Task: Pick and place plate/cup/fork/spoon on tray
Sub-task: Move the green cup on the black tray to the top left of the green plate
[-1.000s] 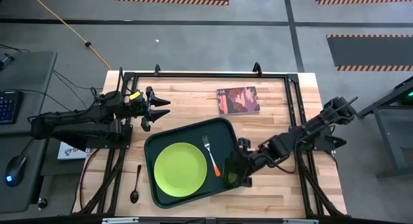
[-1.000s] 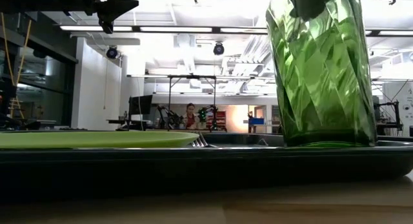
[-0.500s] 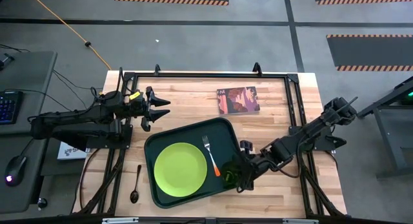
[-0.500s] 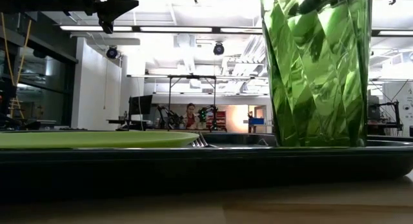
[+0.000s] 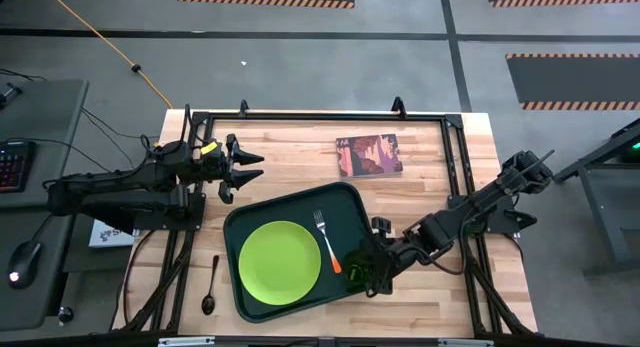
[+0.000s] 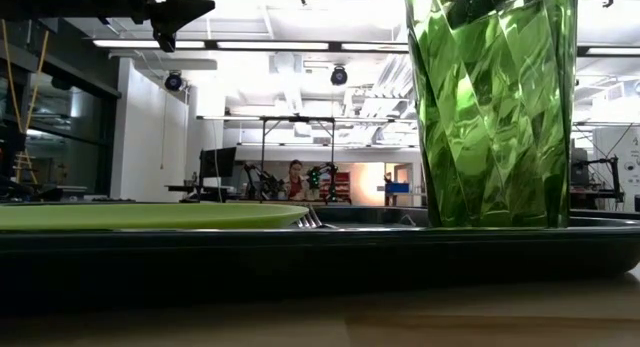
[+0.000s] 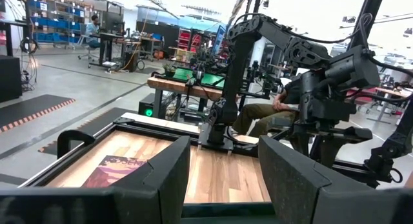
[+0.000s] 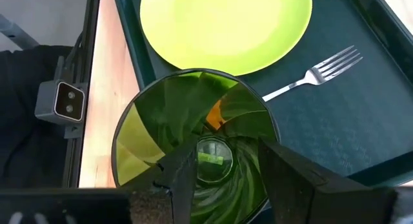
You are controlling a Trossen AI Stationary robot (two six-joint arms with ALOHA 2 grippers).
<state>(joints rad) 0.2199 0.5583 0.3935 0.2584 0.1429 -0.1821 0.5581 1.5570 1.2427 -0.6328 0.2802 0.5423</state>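
Note:
The dark-green tray (image 5: 345, 202) lies mid-table. On it lie the lime plate (image 5: 279, 258) and, right of the plate, the orange-handled fork (image 5: 327, 242). The translucent green cup (image 5: 361, 271) stands upright at the tray's near right corner, with my right gripper (image 5: 372, 272) part open at it. In the low view the cup (image 6: 490, 107) looms large and the tray's rim (image 6: 320, 252) hides its base. The spoon (image 5: 210, 285) lies flat on the wood left of the tray. My left gripper (image 5: 252, 167) hangs open, level, above the table's far left. My right gripper is at the cup's rim (image 8: 268, 130), on the side toward the table's right. The fingers slant down from the right. One finger (image 8: 179, 175) shows over the cup's mouth and the other (image 8: 284, 172) over it too. Whether the wall lies between them is not plain.
A reddish picture book (image 5: 369, 154) lies on the far part of the table, beyond the tray. A black frame (image 5: 320, 115) runs around the table. Bare wood lies between the tray and the book and along the near edge.
My right gripper has moved the cup a little toward the table's near edge, at the tray's near right corner. In the low view the cup has grown larger and its base has sunk behind the tray's rim. Over the last half second it has kept still.

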